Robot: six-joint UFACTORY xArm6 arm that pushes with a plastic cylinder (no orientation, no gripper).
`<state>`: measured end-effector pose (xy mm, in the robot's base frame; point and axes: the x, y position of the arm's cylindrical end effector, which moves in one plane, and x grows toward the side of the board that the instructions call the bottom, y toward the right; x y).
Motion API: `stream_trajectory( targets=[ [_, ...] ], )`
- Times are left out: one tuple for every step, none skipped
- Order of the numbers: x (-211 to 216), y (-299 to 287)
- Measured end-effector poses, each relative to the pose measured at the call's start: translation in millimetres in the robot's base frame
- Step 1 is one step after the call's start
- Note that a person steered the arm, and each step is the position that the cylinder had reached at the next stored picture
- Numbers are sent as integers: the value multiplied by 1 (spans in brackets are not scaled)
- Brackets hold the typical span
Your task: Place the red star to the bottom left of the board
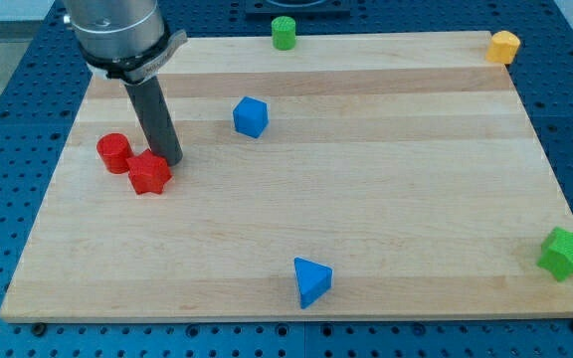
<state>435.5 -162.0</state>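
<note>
Seven blocks are sitting on or at the edge of the wooden surface [386, 199], which is resting on a blue perforated bench [8, 119].

Left part of the frame: the red star [149, 173] is lying about halfway down the left side, well above the lower left corner. A red cylinder [113, 152] is standing just up and left of it, close beside it; whether the two are touching I cannot tell.

My tip [170, 159] is coming down from the metal collar [117, 35] at the upper left of the frame. The rod's end is sitting right against the star's upper right edge, apparently touching it. No fingers are fitted on this arm, so nothing is being held; the rod is only pressing alongside.

Upper middle: a blue cube-like block [251, 116] is lying to the right of the rod, well apart from the red pair. A green cylinder [284, 32] is standing at the surface's top edge.

Upper right corner: an orange block [504, 46], rounded, exact shape unclear, is sitting at the corner.

Lower middle: a blue triangular block [312, 280] is lying near the bottom edge.

Lower right: a green star [566, 254] is hanging over the right edge of the surface, partly off the wood.
</note>
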Motion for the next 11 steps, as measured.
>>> stream_trajectory(
  targets=[
    [2,-4],
    [2,-11],
    [-3,-22],
    [-3,-29],
    [8,-29],
    [22,-29],
    [27,-29],
    [27,-29],
    [27,-34],
    [28,-41],
    [34,-56]
  ],
)
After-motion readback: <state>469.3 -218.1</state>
